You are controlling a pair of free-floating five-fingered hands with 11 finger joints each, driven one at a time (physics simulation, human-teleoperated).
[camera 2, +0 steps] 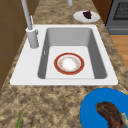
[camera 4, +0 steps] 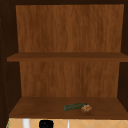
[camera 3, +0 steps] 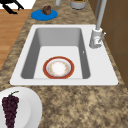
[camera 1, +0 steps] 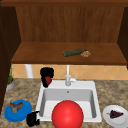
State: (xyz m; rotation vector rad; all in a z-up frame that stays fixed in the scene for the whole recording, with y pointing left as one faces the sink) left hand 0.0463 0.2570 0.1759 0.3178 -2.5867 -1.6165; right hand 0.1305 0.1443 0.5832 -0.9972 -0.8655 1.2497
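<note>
My right hand hangs in the air above the sink's back left corner, left of the faucet. Its fingers are curled round a small red thing; the hand's top also shows at the bottom edge of the upper view. My left hand floats low at the counter's front edge, between the blue plate and the sink. In the right side view this hand is out over the floor with its fingers spread. A red bowl with a pale inside stands in the sink basin.
The blue plate carries a brown piece of meat. A white plate at the right holds dark grapes. On the lower cabinet shelf lie a green cucumber and a brown lump. A potted plant stands at the far left.
</note>
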